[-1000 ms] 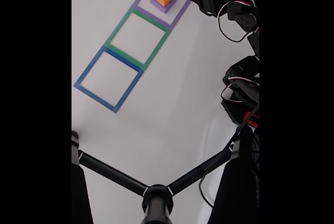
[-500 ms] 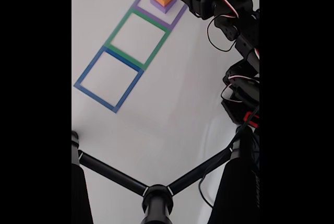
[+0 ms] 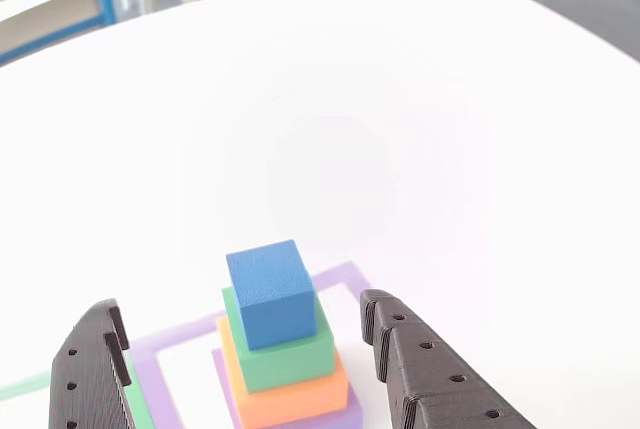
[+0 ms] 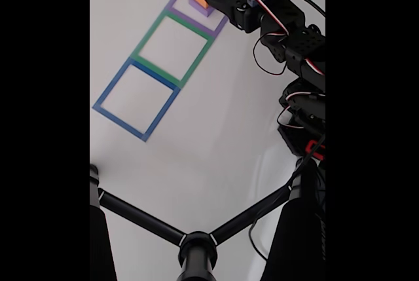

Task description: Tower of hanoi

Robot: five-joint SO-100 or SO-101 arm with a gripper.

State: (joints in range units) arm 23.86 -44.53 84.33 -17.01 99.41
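Reaching low, the gripper (image 3: pixel 245 344) straddles the block tower (image 3: pixel 280 349), jaws spread.

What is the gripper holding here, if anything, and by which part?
Nothing. The gripper is open, its fingers standing apart on either side of the block stack, clear of the blue cube on top.

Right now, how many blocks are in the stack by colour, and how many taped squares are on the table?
Blue block: 1
Green block: 1
Orange block: 1
Purple block: 1
Taped squares: 3, purple, green, blue
Total: 4 blocks, 3 squares
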